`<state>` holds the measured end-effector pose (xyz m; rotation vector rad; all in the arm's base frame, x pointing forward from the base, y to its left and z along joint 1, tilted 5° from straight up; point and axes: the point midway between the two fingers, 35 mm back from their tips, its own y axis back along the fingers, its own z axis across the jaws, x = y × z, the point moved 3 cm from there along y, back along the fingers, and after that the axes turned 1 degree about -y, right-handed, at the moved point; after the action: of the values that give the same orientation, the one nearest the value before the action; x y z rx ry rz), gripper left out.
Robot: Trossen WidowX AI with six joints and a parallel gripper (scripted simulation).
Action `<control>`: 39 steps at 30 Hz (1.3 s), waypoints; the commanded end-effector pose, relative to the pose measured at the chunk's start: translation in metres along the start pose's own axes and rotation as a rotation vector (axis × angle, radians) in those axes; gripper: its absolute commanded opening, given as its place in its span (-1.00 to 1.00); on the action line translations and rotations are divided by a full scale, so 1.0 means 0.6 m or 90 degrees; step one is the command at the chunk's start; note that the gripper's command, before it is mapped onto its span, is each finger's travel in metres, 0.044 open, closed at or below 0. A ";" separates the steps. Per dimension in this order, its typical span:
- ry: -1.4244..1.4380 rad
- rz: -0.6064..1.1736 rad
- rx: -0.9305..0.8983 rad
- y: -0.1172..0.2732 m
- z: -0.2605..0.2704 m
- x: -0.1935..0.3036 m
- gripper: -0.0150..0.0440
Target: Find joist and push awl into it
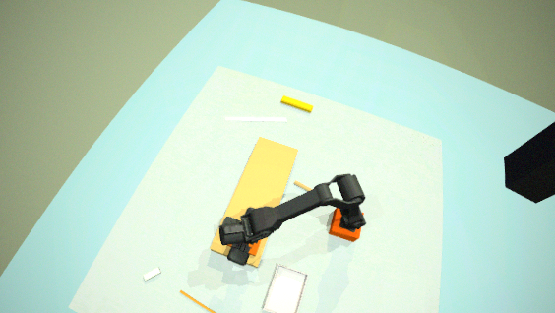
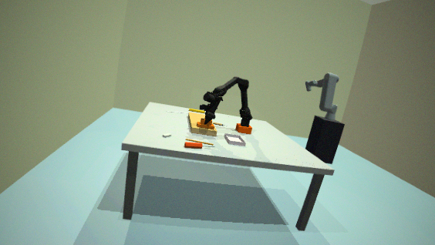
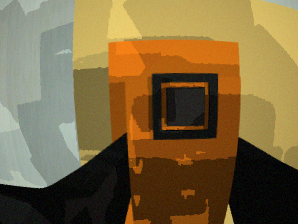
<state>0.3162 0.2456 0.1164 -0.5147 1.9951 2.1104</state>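
The floor panel (image 1: 271, 167) (image 2: 196, 116) (image 3: 200, 20) is a long yellow wooden board. The orange stud finder (image 1: 254, 248) (image 2: 200, 125) (image 3: 175, 55) is at the panel's end nearer the tray and appears to lie flat on it. Its black-framed square window is dark. My gripper (image 1: 240, 248) (image 2: 208, 120) (image 3: 177, 136) is shut on the stud finder from above. The tray (image 1: 292, 270) (image 2: 236, 144) stands beside that end of the panel. A wooden-handled tool (image 1: 302, 186) (image 2: 218, 124), seemingly the awl, lies between panel and arm base, partly hidden by the arm in the top view.
A red-handled tool (image 2: 193, 145) and a thin orange stick (image 1: 197, 301) (image 2: 199, 142) lie near the table's front edge. A small white block (image 1: 152, 274) (image 2: 166, 135) lies to the left. A yellow bar (image 1: 296, 103) (image 2: 197, 110) and a white strip (image 1: 256, 119) lie beyond the panel.
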 end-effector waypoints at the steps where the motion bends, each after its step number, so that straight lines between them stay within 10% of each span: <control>1: 0.002 -0.001 -0.007 0.001 0.009 -0.001 -0.49; 39: 0.004 -0.001 -0.003 -0.002 -0.115 -0.004 -0.49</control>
<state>0.3263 0.1883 0.1146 -0.5278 1.9874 2.1255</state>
